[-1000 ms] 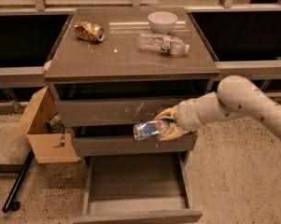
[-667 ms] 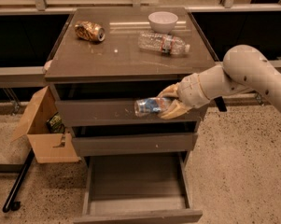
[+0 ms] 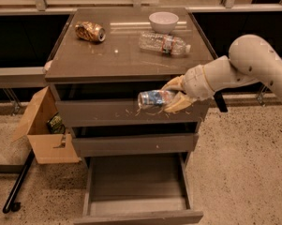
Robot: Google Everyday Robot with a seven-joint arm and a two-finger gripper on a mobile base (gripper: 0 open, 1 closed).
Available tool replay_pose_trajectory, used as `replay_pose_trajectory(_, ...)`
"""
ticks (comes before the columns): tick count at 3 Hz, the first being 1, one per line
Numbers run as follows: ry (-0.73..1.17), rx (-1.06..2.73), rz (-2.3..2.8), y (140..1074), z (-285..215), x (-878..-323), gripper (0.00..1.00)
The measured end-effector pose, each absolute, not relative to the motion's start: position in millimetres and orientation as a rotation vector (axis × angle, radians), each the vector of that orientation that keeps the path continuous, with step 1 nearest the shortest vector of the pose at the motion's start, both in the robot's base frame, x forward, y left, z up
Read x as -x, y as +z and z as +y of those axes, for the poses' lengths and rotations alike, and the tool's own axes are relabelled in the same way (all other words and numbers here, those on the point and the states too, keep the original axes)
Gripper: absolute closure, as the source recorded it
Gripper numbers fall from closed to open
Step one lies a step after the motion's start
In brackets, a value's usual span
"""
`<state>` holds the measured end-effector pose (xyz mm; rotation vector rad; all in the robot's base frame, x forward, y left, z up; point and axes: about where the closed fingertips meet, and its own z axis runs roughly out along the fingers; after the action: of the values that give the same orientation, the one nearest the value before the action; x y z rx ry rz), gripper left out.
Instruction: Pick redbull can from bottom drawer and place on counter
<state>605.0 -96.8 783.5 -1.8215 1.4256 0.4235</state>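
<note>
Redbull can (image 3: 152, 98): silver and blue, on its side in the air, well above the open drawer, in front of the scratched drawer face and just below the counter edge; free end pointing left.
Bottom drawer (image 3: 136, 216): lowest of three, pulled far out toward the camera, grey floor showing.
Cardboard box (image 3: 44, 135): on the floor left of the cabinet, flap up, a dark packet inside.
Middle drawer (image 3: 136, 144): plain grey front, between the open drawer and the scratched one.
Gripper (image 3: 168, 97): at the front right of the cabinet, level with the top drawer; pale fingers clamped on the can's right end, one above and one below.
Arm (image 3: 243, 67): cream, reaching in from the right.
Top drawer (image 3: 103, 112): grey front with white scratch marks, directly behind the can.
Counter (image 3: 122, 55): glossy grey-brown top, above the held can.
Clear bottle (image 3: 163, 43): lying flat on the counter, right of centre.
Dented can (image 3: 90, 31): gold-brown, on its side, far left.
Bowl (image 3: 163, 21): white, upright, at the back, just behind the bottle.
</note>
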Motion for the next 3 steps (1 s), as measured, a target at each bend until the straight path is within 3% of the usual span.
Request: replay_pose_trajectory(3, 0.441, 1.696, 1.523, 876.3, -118.8, -689.5, 1.00)
